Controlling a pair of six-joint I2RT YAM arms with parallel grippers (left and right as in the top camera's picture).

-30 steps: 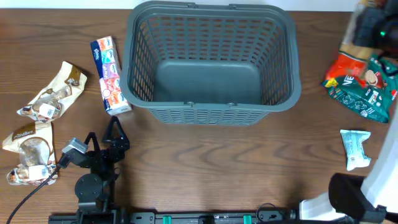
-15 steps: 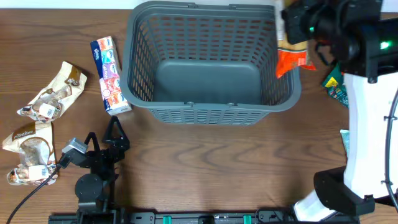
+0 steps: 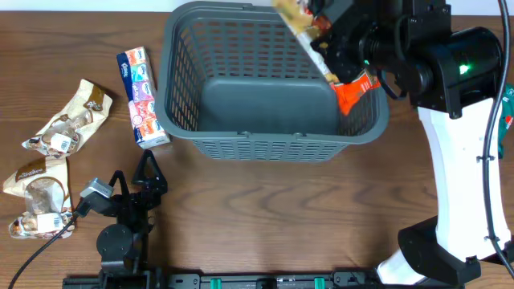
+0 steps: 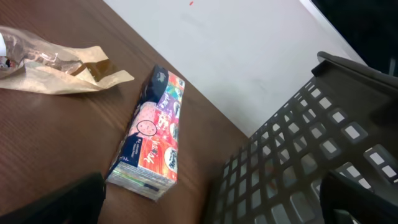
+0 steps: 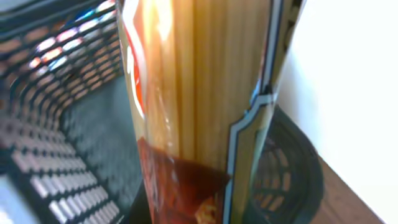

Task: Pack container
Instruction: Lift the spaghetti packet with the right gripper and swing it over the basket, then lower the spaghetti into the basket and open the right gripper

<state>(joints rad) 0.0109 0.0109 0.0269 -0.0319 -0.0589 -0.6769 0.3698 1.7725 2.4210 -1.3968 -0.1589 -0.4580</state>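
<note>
One pasta pkt [image 3: 299, 26] in clenched R tool [image 3: 339, 34] over container [image 3: 181, 80]; L tool [image 3: 148, 171] splayed.

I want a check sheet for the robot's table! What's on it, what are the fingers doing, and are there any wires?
Surface: brown wood table, no spills seen.
Job's things: grey basket upright at the back, its visible bottom bare; long packet tilted above its right side.
Clutter: colourful box left of the basket; two beige packets far left.
Grippers: left gripper open, holding nothing; right gripper shut on the long packet.
Cables: black cable beside the left arm; another along the right arm.
Surroundings: white surface behind the table.
</note>
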